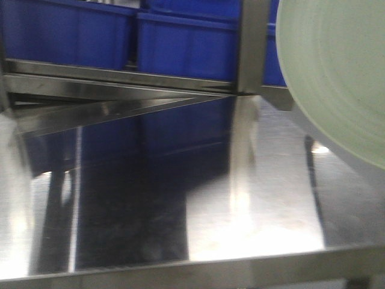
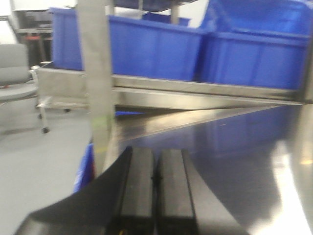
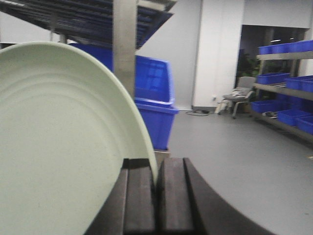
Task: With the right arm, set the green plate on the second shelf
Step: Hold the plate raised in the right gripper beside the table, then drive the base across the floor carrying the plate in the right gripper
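Now, at the far left, the left gripper [image 2: 156, 181] is sitting idle over the steel shelf surface [image 1: 150, 198], its two fingers pressed flat together with nothing between them. Further right, the green plate [image 1: 337, 78] is hanging in the air at the right edge of the front view, tilted up almost on edge above the shelf and just beside the steel upright [image 1: 252, 45]. The right gripper [image 3: 155, 196] is pinching it by the rim, jaws nearly shut with only the plate's thin edge between them.

That narrow pinch is looking like the weak point. The plate is large and is being held at one spot on its rim, so it could be swinging or slipping as the arm is reaching in. Its free edge is also passing close to the upright, and a knock there could be twisting it out of the jaws. Laid down this steeply, it might be rolling or clattering on the slick steel.

The left blue bin [image 1: 66, 30] and the middle blue bin [image 1: 186, 45] are standing side by side on the ledge behind. Their walls are hiding whatever is inside.
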Tool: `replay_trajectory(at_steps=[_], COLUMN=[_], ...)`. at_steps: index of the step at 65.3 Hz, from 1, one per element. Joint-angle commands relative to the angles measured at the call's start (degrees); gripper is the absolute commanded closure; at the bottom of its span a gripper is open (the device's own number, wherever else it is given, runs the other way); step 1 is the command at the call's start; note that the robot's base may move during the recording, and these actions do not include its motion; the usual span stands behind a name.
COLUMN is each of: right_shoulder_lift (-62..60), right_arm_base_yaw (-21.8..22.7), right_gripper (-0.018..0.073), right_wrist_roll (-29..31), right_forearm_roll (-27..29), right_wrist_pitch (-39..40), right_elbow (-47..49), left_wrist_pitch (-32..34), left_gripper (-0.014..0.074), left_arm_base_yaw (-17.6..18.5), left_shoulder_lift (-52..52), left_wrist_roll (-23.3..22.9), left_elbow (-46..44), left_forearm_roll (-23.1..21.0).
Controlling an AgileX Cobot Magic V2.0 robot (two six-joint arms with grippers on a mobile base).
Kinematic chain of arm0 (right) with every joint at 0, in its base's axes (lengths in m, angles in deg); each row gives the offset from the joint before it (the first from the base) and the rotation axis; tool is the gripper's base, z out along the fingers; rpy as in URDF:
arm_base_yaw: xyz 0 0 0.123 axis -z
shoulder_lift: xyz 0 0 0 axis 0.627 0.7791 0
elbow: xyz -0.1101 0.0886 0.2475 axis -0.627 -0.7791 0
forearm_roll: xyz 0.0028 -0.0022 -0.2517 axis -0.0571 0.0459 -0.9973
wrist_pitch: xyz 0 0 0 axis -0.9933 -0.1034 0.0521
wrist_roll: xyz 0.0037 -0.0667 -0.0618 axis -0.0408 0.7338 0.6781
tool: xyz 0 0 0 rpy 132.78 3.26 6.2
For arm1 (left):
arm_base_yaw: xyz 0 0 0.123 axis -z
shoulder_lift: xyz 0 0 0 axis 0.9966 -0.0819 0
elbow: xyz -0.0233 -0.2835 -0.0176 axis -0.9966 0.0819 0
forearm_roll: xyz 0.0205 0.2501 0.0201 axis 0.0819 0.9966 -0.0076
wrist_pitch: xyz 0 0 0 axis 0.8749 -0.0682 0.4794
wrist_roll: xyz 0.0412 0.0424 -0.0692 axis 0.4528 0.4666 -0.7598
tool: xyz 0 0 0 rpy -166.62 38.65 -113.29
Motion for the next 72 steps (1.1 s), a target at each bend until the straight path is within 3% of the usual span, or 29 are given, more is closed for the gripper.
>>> replay_trajectory(at_steps=[1, 72], right_shoulder_lift=[0.51, 0.51], right_arm_base_yaw=[0.39, 0.39], right_gripper=[0.0502, 0.0502], right_wrist_roll=[-0.26, -0.26], right_forearm_roll=[0.59, 0.59], right_wrist_pitch=[6.65, 6.65], right_elbow=[1.88, 1.88], left_wrist_pitch=[4.65, 4.65], left_gripper=[0.0466, 0.0466], left_arm_base_yaw=[0.01, 0.01], left_shoulder_lift=[0.92, 0.92], left_wrist_roll=[-0.09, -0.09], left_elbow=[2.27, 2.27], left_forearm_roll=[0.00, 0.00])
